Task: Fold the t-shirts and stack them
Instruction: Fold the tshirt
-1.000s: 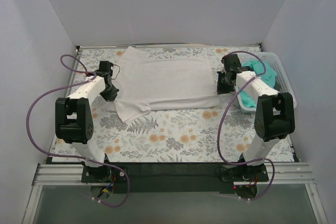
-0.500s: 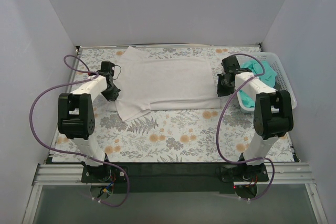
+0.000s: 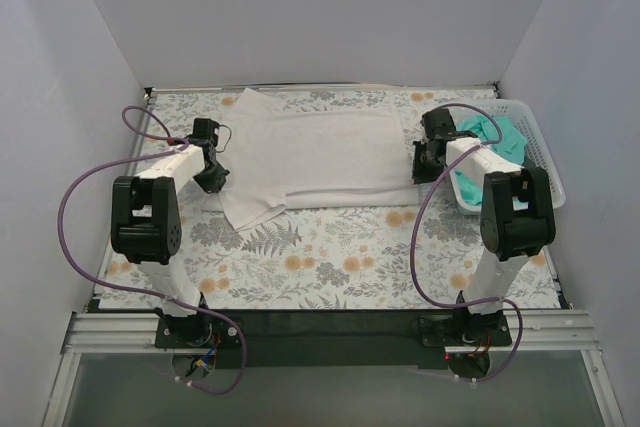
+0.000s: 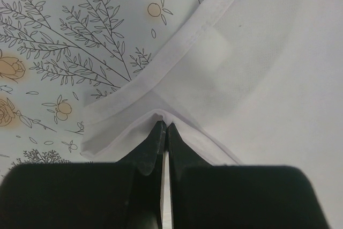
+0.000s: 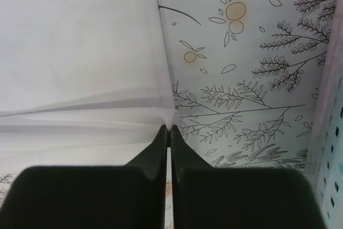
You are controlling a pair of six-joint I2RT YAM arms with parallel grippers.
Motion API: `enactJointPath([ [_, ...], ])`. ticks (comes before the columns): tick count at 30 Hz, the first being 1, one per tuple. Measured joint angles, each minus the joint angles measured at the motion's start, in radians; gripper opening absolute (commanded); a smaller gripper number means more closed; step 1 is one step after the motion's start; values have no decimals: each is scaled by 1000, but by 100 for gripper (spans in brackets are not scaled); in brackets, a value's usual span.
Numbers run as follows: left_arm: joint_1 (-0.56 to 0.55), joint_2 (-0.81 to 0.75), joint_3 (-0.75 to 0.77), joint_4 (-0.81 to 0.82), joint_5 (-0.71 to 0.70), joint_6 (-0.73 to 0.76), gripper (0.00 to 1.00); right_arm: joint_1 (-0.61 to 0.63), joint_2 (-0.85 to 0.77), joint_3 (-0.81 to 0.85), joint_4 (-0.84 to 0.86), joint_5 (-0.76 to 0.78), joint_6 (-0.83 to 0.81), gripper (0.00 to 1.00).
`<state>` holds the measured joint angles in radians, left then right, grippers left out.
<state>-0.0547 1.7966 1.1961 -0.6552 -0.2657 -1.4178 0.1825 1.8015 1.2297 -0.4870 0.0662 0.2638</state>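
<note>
White t-shirt (image 3: 320, 152) — spread on counter (image 3: 350, 257); left gripper (image 4: 162, 128) and right gripper (image 5: 168, 128) each pinch an edge — likely for folding.

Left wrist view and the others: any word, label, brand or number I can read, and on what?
No text can be read in any view.
The white t-shirt shows a neck label through its cloth: no print can be made out.
The floral table cover and the white lattice basket: no text.
</note>
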Motion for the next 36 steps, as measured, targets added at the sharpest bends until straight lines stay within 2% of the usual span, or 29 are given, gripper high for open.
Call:
enactJointPath([
  [30, 0, -35, -66, 13, -56, -49, 0, 0, 74, 33, 56, -55, 0, 2],
  [32, 0, -35, -69, 13, -57, -51, 8, 0, 79, 38, 58, -66, -2, 7],
  [35, 0, -39, -71, 13, -55, -53, 28, 0, 85, 49, 63, -80, -5, 24],
  [36, 0, -43, -71, 12, -54, -51, 32, 0, 84, 54, 64, -85, -8, 32],
])
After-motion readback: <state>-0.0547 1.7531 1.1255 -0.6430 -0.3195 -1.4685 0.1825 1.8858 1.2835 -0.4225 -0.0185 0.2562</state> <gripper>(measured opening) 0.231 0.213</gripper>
